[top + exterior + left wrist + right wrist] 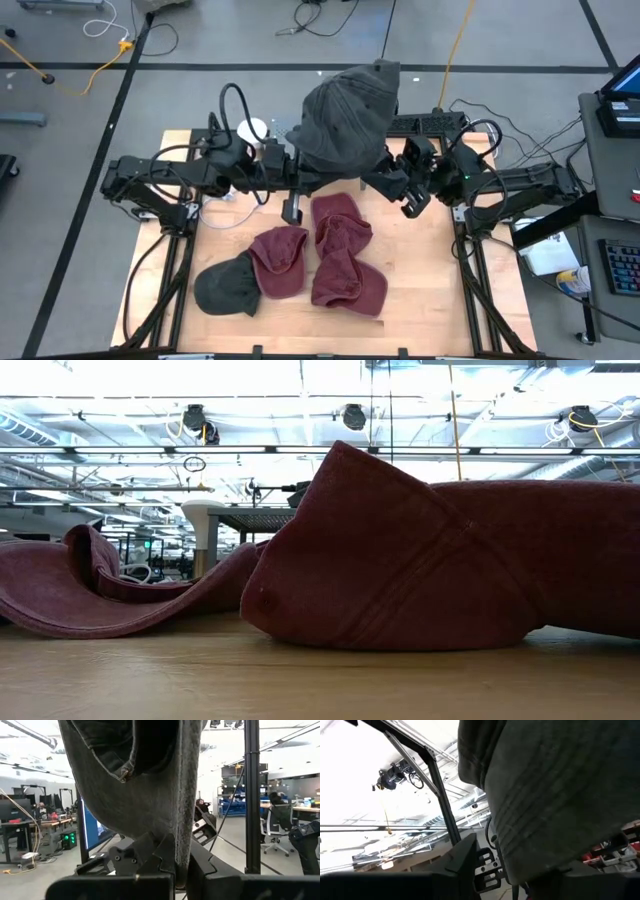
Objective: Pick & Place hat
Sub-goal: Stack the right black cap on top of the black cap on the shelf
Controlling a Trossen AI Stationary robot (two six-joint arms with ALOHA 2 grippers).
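Two end effectors lift grey hat: left clamps fabric; right grip unclear.

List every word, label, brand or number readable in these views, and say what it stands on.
None can be read.
Grey hat, red hats, dark hat on the table: no print visible.
Monitor screen behind the grey hat: too blurred to read.

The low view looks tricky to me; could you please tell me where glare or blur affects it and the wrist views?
Low view: bright ceiling lights wash out the background, and the near red hat fills the frame. Left wrist view: the grey hat hangs backlit against the bright ceiling. Right wrist view: the same hat is close and blurred, the ceiling overexposed.
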